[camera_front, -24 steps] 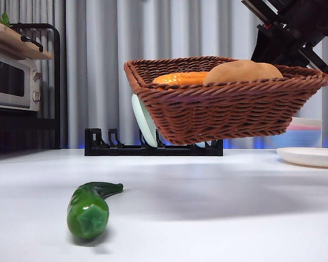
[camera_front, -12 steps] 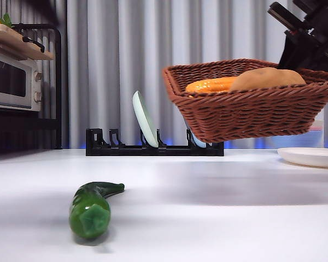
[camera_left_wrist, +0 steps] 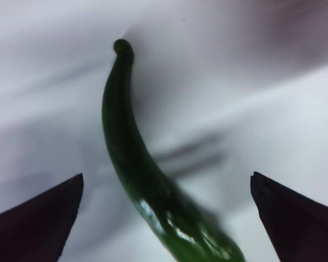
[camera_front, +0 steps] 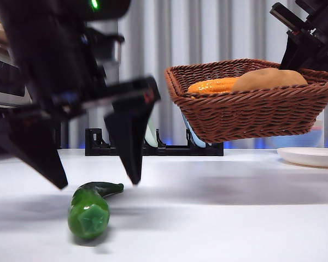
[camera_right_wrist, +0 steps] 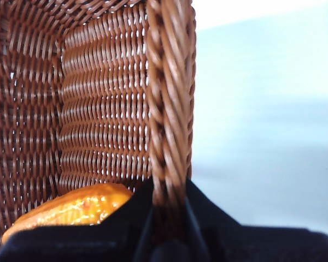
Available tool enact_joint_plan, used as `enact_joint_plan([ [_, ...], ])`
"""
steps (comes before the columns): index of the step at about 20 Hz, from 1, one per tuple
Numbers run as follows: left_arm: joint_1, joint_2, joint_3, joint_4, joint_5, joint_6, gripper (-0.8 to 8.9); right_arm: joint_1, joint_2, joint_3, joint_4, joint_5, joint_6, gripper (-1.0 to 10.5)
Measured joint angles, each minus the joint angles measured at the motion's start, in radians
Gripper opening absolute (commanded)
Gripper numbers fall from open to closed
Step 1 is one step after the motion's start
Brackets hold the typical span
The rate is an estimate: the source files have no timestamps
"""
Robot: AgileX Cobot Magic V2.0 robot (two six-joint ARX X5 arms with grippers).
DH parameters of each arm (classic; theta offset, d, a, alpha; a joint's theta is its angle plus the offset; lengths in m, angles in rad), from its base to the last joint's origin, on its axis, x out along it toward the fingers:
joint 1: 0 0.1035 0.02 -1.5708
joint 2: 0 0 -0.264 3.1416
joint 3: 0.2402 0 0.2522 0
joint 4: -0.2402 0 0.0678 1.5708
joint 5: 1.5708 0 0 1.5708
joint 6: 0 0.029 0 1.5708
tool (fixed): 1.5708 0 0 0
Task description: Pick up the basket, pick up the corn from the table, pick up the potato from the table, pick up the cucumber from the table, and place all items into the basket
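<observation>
Left gripper (camera_front: pixel 93 183): hangs low over the near left of the table, big and dark from where I stand; its two jaws are spread wide, tips just above the tabletop and touching nothing.
Cucumber (camera_front: pixel 89 208): lies flat on the table at the near left, blunt lobed end towards me, thin stem curling away to the far right. It sits below and between the spread jaws; in the left wrist view the green body (camera_left_wrist: pixel 147 180) runs up the gap with a jaw well off on either side.
Right gripper (camera_right_wrist: pixel 167 218): up at the far right, jaws pinched narrow on the braided rim of the basket.
Basket (camera_front: pixel 251 112): held in the air at the right, clear of the table, tilted slightly.
Corn (camera_front: pixel 216 85): lies inside the basket, its orange length showing just over the rim.
Potato (camera_front: pixel 268 79): inside the basket too, just right of the corn and touching it, rising higher.
Table (camera_front: pixel 235 218): white and smooth.
Dish rack (camera_front: pixel 169 147): black, at the far side behind the basket.
White plate (camera_front: pixel 311 156): far right on the table.
</observation>
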Motion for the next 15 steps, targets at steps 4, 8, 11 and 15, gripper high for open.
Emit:
enact_joint_plan([
  [4, 0.002, 0.055, 0.000, -0.001, 0.018, 0.039, 0.74, 0.000, 0.000, 0.000, 0.000, 0.000, 0.000, -0.1],
  [8, 0.002, 0.056, 0.000, -0.019, 0.018, 0.078, -0.08, 0.000, 0.000, 0.000, -0.005, 0.000, 0.000, -0.1],
  [11, -0.001, 0.015, 0.000, -0.088, 0.018, 0.095, -0.08, 0.000, 0.000, 0.000, -0.006, 0.000, 0.000, -0.1],
  [15, -0.037, -0.254, 0.007, -0.174, 0.018, 0.097, -0.08, 0.000, 0.000, 0.000, -0.006, 0.000, 0.000, -0.1],
])
